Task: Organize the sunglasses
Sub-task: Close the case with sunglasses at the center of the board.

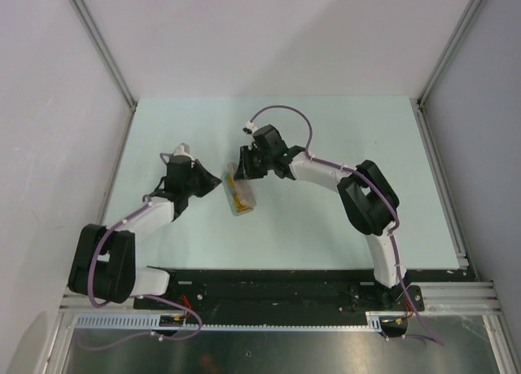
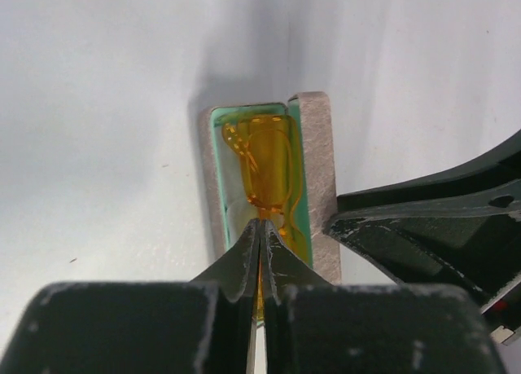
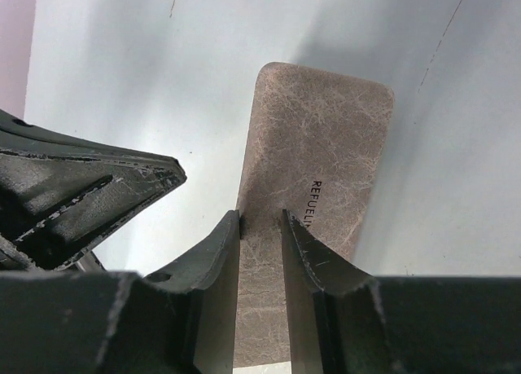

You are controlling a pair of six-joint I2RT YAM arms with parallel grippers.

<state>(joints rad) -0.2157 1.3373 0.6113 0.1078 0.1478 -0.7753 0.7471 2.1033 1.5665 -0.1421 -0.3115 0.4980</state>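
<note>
Plainly the biggest thing was the table (image 1: 326, 227), a smooth, pale green-white slab. Over it bent two arms, the left arm (image 1: 138, 219) and the right arm (image 1: 326, 172), white-shelled with black joints, meeting near the middle. Between them lay one oblong case (image 2: 205, 195) with rounded corners, grey-beige and mottled like worn leather. Its lid (image 3: 326, 121) stood up on edge along one long side, and its tray showed a glossy blue-green lining (image 2: 240, 116). In that tray lay the single pair of sunglasses (image 2: 273, 158), translucent yellow-orange plastic with rounded lenses and thin temple arms. The left gripper (image 2: 260, 227) had matte black, scuffed, wedge-shaped fingers pressed together, their tips empty, just left of the case and clear of the sunglasses. They neither nipped the frame nor touched it. The right gripper (image 3: 260, 223) was on the far side of the lid from the sunglasses, its jaws partway apart with the lid's outer face showing in the gap. In all: two arms, two grippers, one case, one pair of sunglasses.
</note>
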